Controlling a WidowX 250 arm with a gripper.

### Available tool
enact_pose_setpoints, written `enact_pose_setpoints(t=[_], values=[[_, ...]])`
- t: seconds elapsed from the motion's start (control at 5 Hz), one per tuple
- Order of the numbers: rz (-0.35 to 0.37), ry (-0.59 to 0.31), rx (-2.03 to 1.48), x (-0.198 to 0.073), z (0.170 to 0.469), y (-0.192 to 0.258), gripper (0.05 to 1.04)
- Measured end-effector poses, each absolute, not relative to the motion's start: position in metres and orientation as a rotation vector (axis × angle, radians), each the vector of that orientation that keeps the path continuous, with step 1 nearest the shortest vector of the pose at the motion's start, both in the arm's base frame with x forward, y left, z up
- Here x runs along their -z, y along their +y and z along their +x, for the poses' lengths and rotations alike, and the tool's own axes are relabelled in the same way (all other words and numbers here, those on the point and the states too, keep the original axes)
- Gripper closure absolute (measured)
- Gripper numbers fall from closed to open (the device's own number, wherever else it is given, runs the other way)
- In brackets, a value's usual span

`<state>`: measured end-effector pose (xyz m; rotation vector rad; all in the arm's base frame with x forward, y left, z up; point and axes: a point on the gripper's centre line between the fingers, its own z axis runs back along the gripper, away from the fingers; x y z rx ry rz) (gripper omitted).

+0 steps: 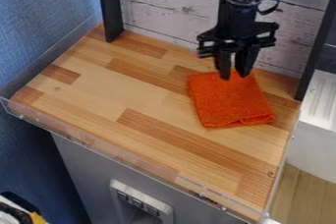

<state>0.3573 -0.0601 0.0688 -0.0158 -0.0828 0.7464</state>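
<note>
- while the black gripper (234, 74) hangs at the back of the wooden worktop (125, 90), its two fingers point down at the far edge of the orange cloth (230, 102), parted with a narrow gap between them; the jaws look open rather than clamped on fabric.
- the cloth lies flat on the right-hand part of the worktop as the camera sees it, folded into a rough square, its near edge showing a fold and the far edge running beneath the fingertips, not far from the whitewashed plank wall (171, 9).
- whether the fingertips touch the fabric or hover just above it, i cannot tell from this slant, so height is the thing to judge most carefully here.
- a good hold on cloth this flat would want the tips brought gently right down to the wood, without pressing hard, and a bit more spread first, so that a ridge of fabric can bunch up between them.
- the closing is best done slowly and squarely; a shallow pinch could take the top layer alone and open out the fold.
- the wall is near behind, so the wrist is best held upright, with no backward lean.
</note>
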Motion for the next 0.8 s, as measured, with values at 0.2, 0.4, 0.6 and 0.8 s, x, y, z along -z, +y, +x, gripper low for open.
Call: enact_pose_setpoints(t=[0.2,0.4,0.6,0.8], values=[[-0.014,-0.088,-0.797,-0.062,0.359,-0.065,0.932],[0.013,-0.067,-0.824,-0.049,0.357,-0.07,1.017],[0.046,-0.041,-0.838,-0.034,0.357,-0.075,1.024],[0.067,-0.015,-0.852,-0.026,0.361,-0.076,1.024]])
